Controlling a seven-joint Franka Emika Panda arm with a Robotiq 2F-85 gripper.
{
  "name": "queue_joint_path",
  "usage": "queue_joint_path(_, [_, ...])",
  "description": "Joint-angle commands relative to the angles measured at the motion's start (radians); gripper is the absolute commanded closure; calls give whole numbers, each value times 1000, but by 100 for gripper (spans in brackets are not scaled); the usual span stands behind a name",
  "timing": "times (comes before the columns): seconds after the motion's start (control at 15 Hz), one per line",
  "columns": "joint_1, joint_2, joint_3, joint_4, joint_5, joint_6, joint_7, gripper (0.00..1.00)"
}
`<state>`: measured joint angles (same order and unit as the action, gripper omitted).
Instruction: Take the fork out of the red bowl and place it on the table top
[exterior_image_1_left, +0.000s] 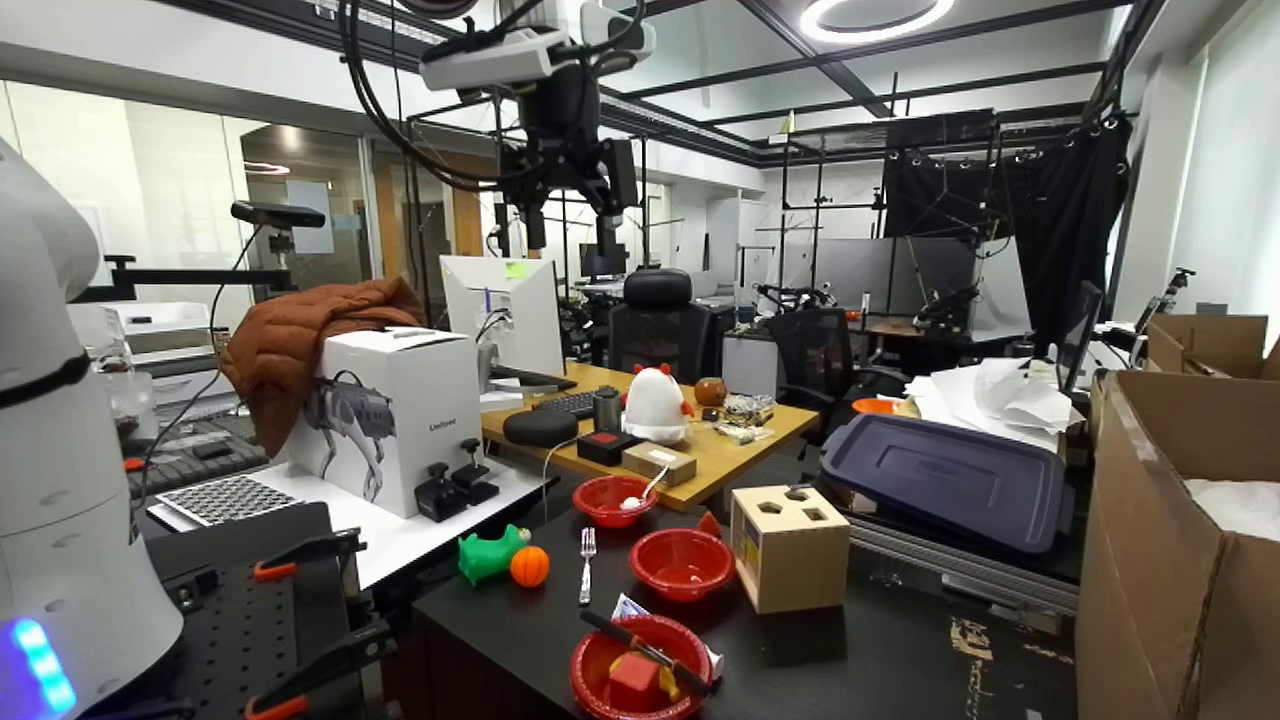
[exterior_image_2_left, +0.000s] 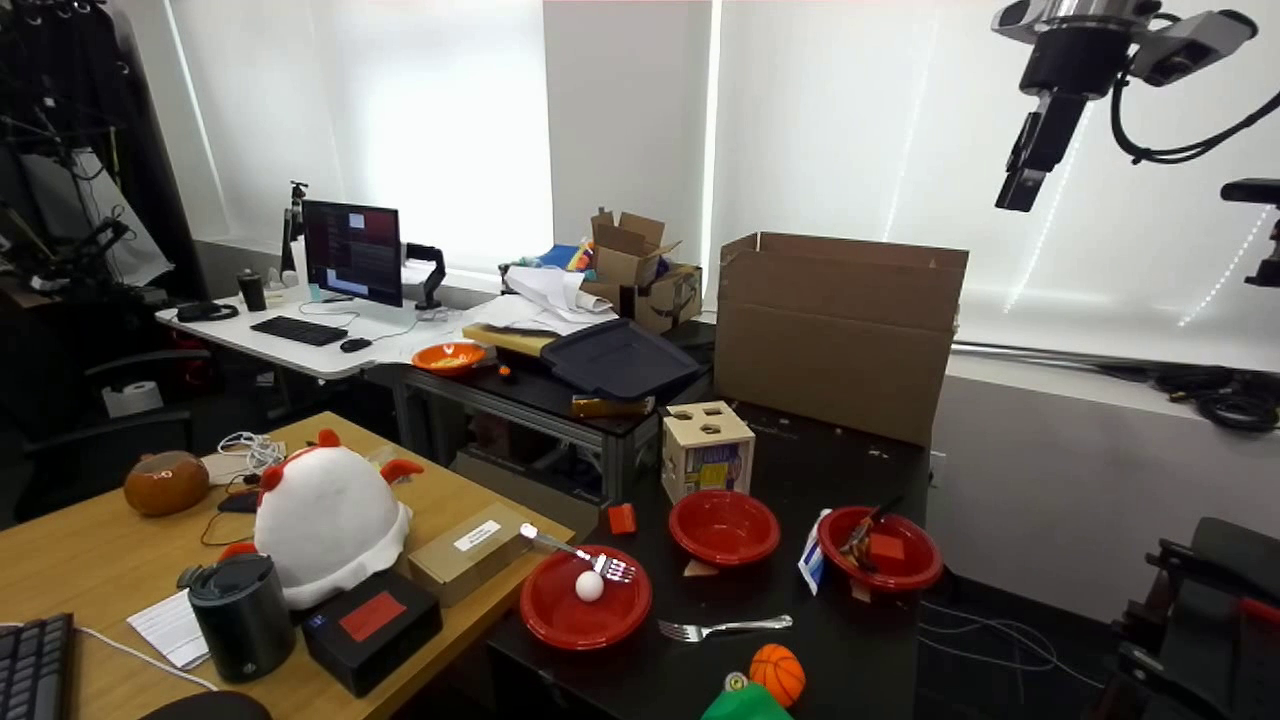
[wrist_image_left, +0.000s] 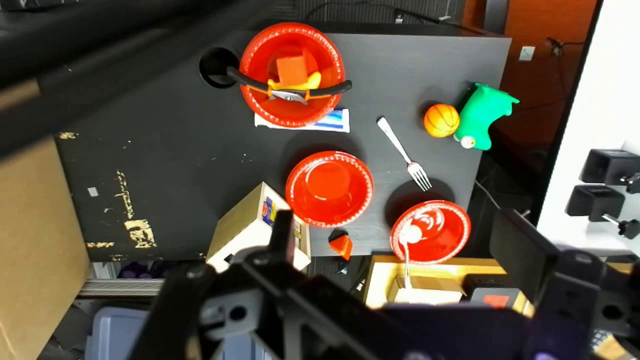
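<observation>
Red bowls: three, all on the dark table top (wrist_image_left: 165, 165). Taking the wrist view as our dial, with the middle bowl (wrist_image_left: 330, 180) at its hub, we place the pliers bowl (wrist_image_left: 330, 60) between 11 and 12 o'clock and the fork bowl (wrist_image_left: 445, 242) at 4 o'clock.

Forks: two. The task's fork (exterior_image_2_left: 565, 547) rests in the fork bowl, tines inside, handle reaching out over the rim at about 7 o'clock in the wrist view; we record it as silvery and glossy, with a slim neck and a handle that widens toward its end. The loose fork (wrist_image_left: 395, 141) lies flat on the table top at 2 o'clock.

White ball (exterior_image_2_left: 589, 587): one, in the fork bowl beside the fork (the wrist view blurs it with glare).

Pliers (wrist_image_left: 290, 95): one pair, black-handled, laid across the pliers bowl, which also holds one red block (wrist_image_left: 291, 70) and one yellow piece (wrist_image_left: 314, 80).

White-and-blue packet (wrist_image_left: 332, 121): one, partly hidden by that bowl.

Orange ball (wrist_image_left: 442, 120) and green toy (wrist_image_left: 482, 116): one each, side by side, 2 o'clock.

Wooden box (exterior_image_1_left: 795, 555): one, 8 o'clock.

Small red piece (wrist_image_left: 341, 246): one, near 6 o'clock.

Gripper (exterior_image_1_left: 572, 225): one, released, its two fingers spread well apart, high above the table top.
</observation>
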<state>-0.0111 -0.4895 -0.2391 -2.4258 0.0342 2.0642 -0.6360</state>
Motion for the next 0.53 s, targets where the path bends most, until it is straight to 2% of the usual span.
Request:
queue_joint_path(0.0, [-10,-60,-25,-16,5,-64,-67,0])
queue_joint_path(0.07, [-14,-61,-25,-11,1,-101,-61,0])
queue_joint_path(0.13, [-12,-29,-19,2,4,-58,-48,0])
queue_joint_path(0.47, [-15,-38,-20,1,4,-87,-48,0])
